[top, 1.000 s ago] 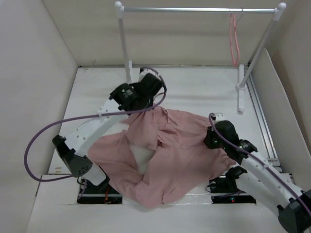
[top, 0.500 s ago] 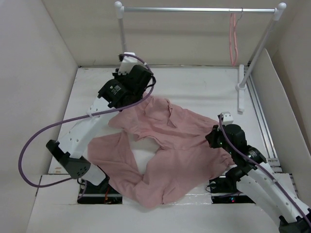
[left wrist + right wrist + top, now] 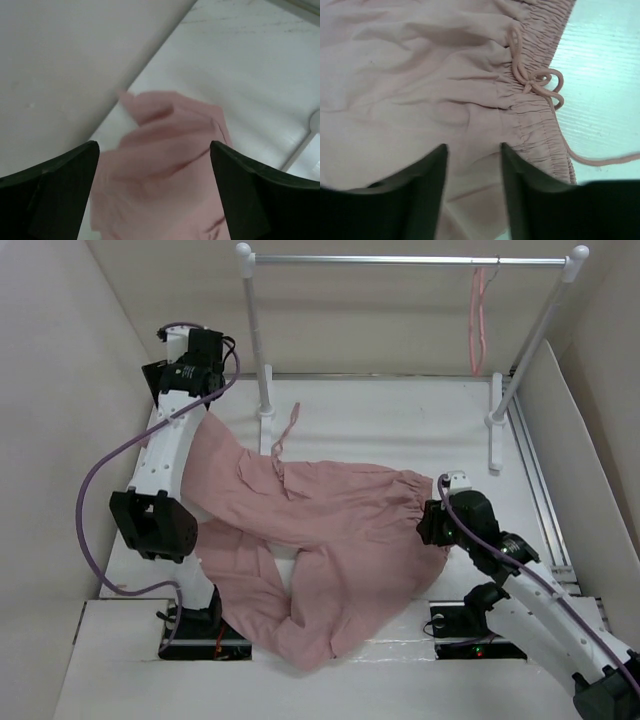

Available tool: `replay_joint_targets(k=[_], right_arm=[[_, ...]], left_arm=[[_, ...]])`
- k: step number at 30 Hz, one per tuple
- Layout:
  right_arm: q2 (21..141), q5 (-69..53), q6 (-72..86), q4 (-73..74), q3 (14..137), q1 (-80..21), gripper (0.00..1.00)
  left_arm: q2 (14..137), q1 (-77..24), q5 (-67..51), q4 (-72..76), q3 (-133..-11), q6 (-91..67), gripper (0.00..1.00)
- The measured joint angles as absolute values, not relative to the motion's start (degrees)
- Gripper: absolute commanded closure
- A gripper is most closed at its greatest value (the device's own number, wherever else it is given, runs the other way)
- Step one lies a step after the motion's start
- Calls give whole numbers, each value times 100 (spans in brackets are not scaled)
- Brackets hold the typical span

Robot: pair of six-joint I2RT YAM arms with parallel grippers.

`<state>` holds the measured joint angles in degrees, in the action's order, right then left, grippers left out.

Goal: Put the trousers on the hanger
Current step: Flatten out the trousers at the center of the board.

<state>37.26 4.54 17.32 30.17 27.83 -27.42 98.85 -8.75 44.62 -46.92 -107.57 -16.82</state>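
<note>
Right gripper [image 3: 472,150] is nearest, low on the trousers [image 3: 340,530] just inside the elastic waistband [image 3: 535,125], with the drawstring [image 3: 540,82] knot beside it. The jaws are about half open and still opening, with cloth between them. That's not a real pinch.

The trousers lie spread over the middle of the bench [image 3: 400,420], not bunched. The waistband is to the right, one leg trails to the near edge, and the other is drawn up toward the far-left corner.

Left gripper [image 3: 152,150] is up in that corner by the wall. Its fingers are spread wide and released, and the pink cloth sits below them, not clamped.

The hanger [image 3: 479,320] hangs on the rail [image 3: 400,259] at the far right, well apart from the trousers, and nothing is touching it.

My read is an early stage: the garment is being laid out. Left to do: fetch the hanger, fold or thread the trousers over it, and rehang.
</note>
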Motion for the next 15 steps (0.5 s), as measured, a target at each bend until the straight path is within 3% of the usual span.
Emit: replay_joint_targets(k=[2,5,7,8,9,10,13,15], right_arm=[[3854,517,1688,3030,2882,-2731,27],[4077,585,1605,2969,3100,-2637,18],[4327,582,1503,2836,3271,-2449,14],[4471,558,1441,2729,3347,-2303,9],[4654,545,1382,2576,3406,-2137,8],[4862,467,1293,2399,3424,-1938,8],[5714,47,1059,1765,3546,-1280,3],[6401,-276,965,1310,3583,-904,1]], left_arm=[[10092,-849,4324,-4639,-10689,-1811,1],[10149,-884,4075,-4521,-9942,-1905,1],[10049,-937,3879,-4460,-9400,-1931,6],[9839,-1061,3599,-4436,-8969,-1955,27],[9828,-1070,3588,-4438,-8956,-1955,28],[9655,-1173,3465,-4311,-8803,-1992,54],[8715,-1612,2954,-3872,-8141,-2137,100],[7953,-1931,2552,-3625,-7697,-2252,100]])
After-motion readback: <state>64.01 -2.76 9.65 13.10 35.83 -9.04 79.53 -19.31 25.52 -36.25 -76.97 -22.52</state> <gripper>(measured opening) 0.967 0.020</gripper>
